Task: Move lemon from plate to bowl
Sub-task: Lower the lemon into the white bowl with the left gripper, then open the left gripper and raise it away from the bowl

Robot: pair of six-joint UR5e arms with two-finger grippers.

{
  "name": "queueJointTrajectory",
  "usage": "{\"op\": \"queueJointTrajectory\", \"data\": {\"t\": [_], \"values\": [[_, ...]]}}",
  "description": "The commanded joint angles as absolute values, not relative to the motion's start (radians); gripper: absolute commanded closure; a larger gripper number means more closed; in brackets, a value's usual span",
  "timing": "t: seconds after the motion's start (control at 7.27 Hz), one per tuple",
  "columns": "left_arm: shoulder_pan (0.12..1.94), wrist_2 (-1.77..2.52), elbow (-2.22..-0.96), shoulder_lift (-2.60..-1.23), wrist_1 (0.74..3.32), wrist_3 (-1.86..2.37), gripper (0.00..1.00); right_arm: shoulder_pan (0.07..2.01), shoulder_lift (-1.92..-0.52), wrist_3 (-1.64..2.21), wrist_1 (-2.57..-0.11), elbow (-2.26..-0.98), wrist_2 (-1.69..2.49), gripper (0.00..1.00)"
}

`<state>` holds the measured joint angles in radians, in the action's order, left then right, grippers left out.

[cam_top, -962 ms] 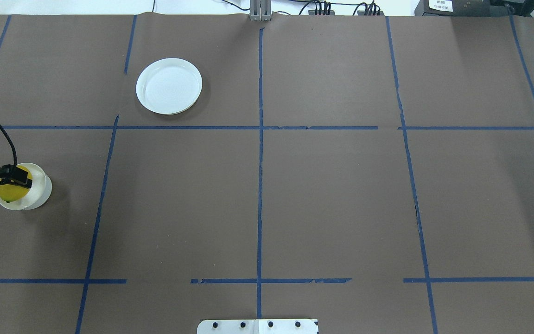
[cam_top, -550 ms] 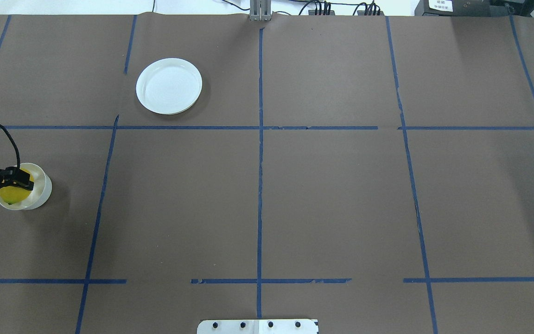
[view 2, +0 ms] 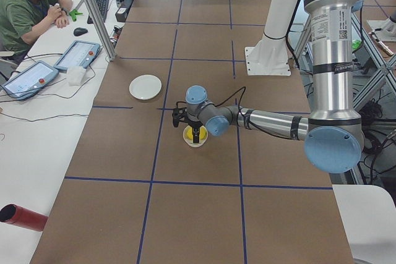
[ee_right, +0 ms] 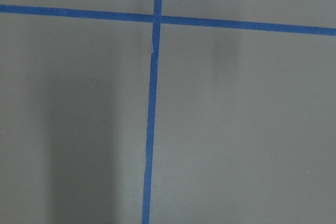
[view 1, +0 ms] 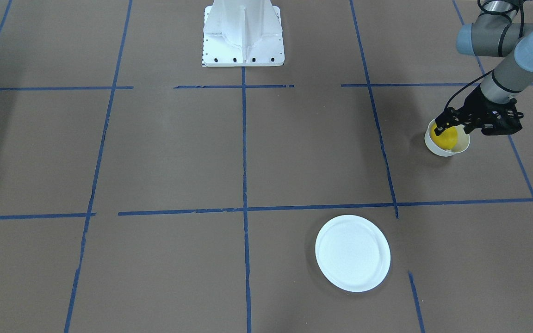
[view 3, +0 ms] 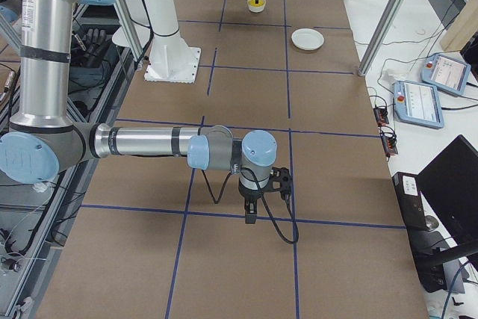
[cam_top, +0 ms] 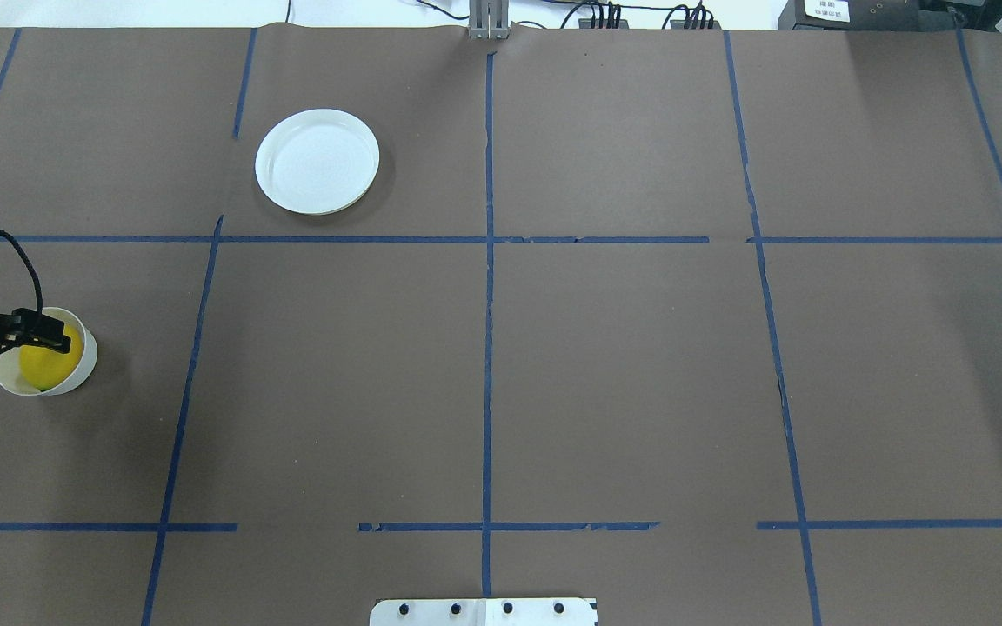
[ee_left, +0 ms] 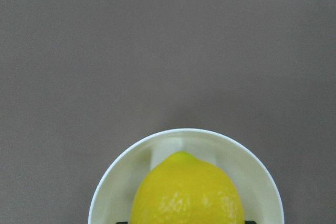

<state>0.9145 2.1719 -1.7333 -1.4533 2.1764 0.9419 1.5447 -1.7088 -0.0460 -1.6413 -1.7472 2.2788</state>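
Observation:
The yellow lemon sits low inside the small cream bowl at the table's left edge. My left gripper reaches over the bowl from the left and is opening around the lemon's top. In the left wrist view the lemon fills the bowl, with dark finger pads just showing on both its sides. In the front view the gripper is over the lemon. The white plate lies bare at the far left-centre. My right gripper shows only in the exterior right view; I cannot tell its state.
Brown paper with blue tape lines covers the table. The robot's white base plate is at the near edge. An operator sits beyond the table's far side with tablets.
My left gripper has opened wider, releasing the lemon, which now lies toward the right side of the bowl and lower in it. The plate and bowl have not moved.

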Motion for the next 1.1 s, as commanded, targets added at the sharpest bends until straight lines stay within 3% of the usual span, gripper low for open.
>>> {"op": "queueJointTrajectory", "data": {"t": [0.0,0.41,0.96], "values": [[0.919,2.178,-1.747,-1.456,2.174,0.933,0.00,1.545,-1.709,-0.046,-1.641,-1.747,2.279,0.00],[1.067,2.209,-1.779,-1.454,2.105,0.690,0.00,1.545,-1.709,-0.046,-1.641,-1.747,2.279,0.00],[1.424,2.217,-1.793,-1.465,1.733,0.092,0.00,1.545,-1.709,-0.046,-1.641,-1.747,2.279,0.00]]}}
